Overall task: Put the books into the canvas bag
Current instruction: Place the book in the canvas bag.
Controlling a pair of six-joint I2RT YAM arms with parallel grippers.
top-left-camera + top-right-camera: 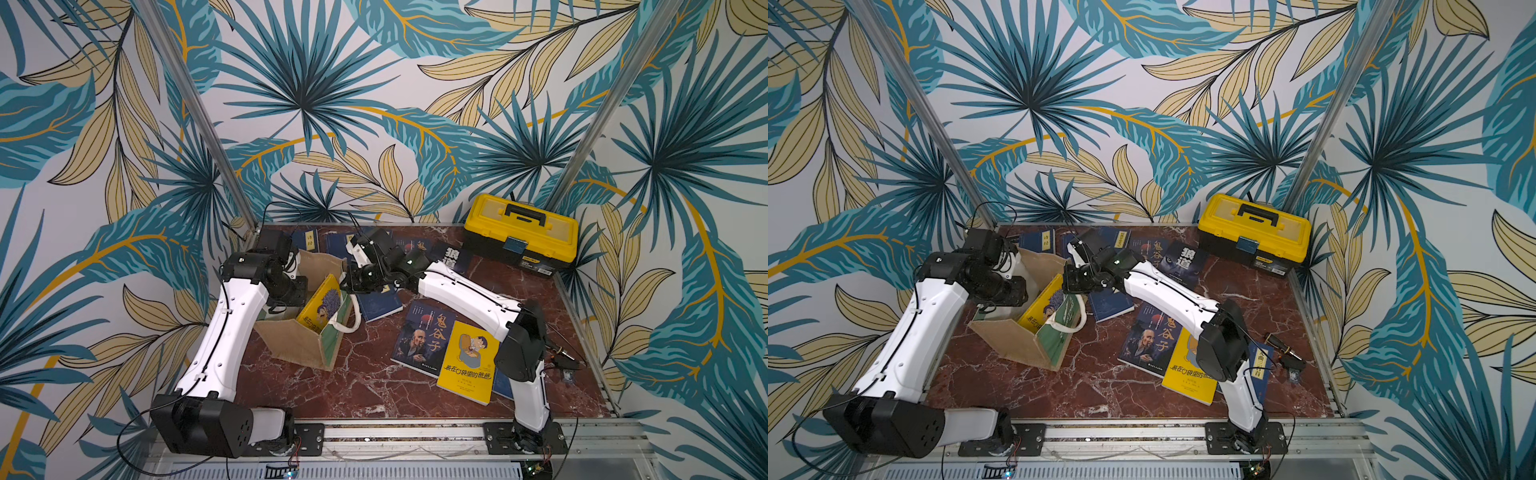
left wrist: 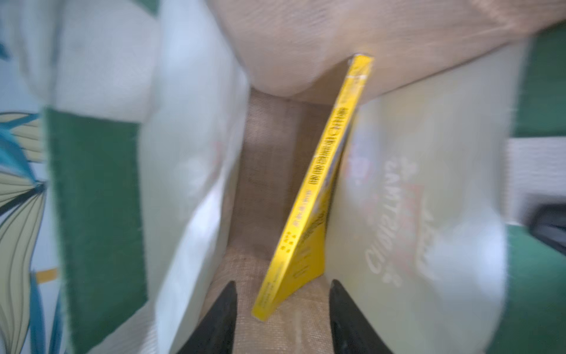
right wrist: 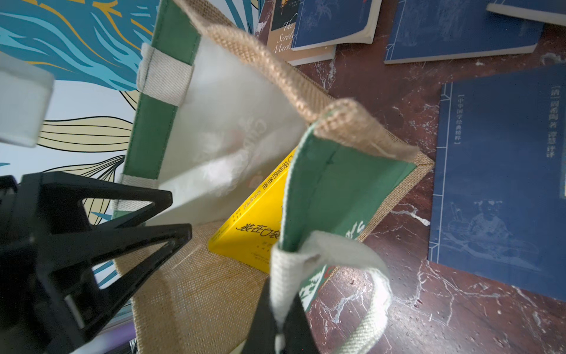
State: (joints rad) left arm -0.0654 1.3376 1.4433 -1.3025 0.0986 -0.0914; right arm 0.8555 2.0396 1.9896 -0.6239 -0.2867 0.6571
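Canvas bag (image 1: 299,345), yellow book (image 1: 320,305) leaning inside; left pincer (image 2: 283,282) parted, right pincer (image 3: 280,306) gripping handle (image 3: 288,269)

canvas bag (image 1: 291,345): one.
yellow cartoon books (image 1: 320,307) (image 1: 469,365): two, one inside bag, one outside.
dark portrait books (image 1: 419,336) (image 1: 1152,249): two.
wolf-cover book (image 1: 1185,259): one.
navy books (image 3: 502,184): at least five; overlaps and arms hide exact total.
tan book (image 3: 281,39): one.
toolbox (image 1: 519,232): one.
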